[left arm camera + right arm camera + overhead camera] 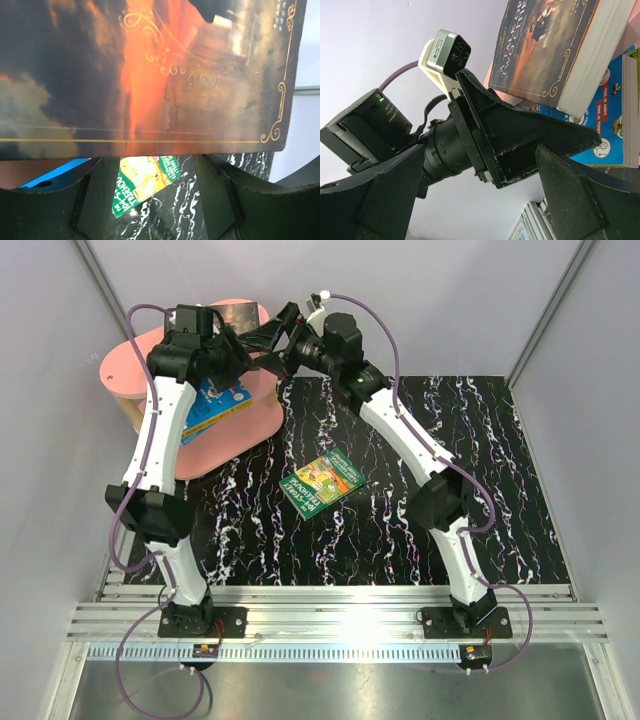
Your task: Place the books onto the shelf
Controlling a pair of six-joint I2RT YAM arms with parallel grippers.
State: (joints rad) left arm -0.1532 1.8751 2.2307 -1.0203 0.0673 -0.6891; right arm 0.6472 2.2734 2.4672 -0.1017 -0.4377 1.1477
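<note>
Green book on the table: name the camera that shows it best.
Top external: the green book lies with its whole cover visible on the table. Left wrist shows only part, below the dark book's edge. Right wrist does not show it.

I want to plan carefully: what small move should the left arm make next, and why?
Probably draw the left gripper back, away from the dark brown paperback book. That book seems to lie on the upper pink oval shelf board, the jaws stand apart, and the green cartoon book waits on the black marbled table.
</note>
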